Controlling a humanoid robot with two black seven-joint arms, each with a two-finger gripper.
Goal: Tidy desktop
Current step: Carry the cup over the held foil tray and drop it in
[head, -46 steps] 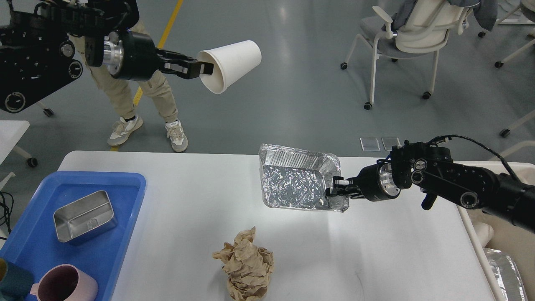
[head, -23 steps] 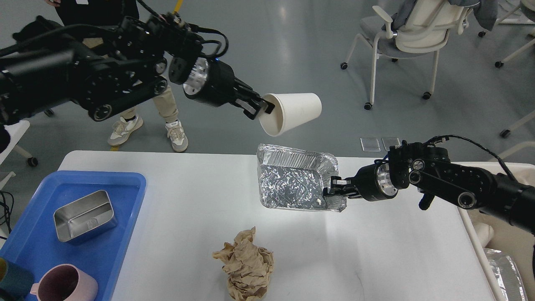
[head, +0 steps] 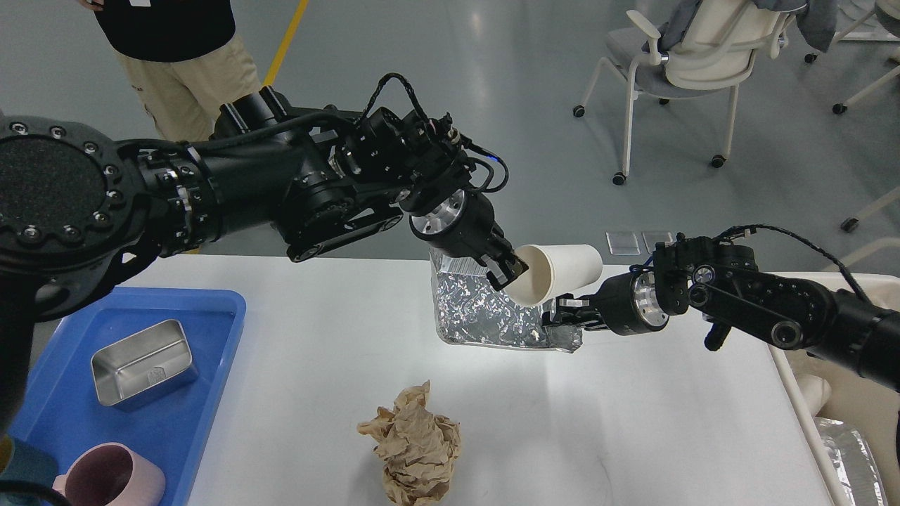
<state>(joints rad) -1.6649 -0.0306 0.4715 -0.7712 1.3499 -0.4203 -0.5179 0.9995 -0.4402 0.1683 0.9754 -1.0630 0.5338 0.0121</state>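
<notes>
Desktop clutter is being gathered on the white bench point(head: 316, 365), which fills the lower part of the head view. Over the last second the left gripper point(head: 508, 270), its jaws clamped on the rim of a paper cup point(head: 559, 270), has swung in from high on the left and now holds the cup on its side just above the foil tray point(head: 485, 316). The right gripper point(head: 559, 318) has kept its jaws pinched on the tray's right edge, holding it tilted near the far edge of the bench. The cup now seems ready to be dropped into the tray, so both could leave as one load, probably toward the cream bin point(head: 840, 414) at the right. A crumpled brown paper point(head: 413, 444) lies untouched near the front, well apart from the blue tray point(head: 211, 337) holding a steel box point(head: 143, 362) and a pink mug point(head: 109, 479).
</notes>
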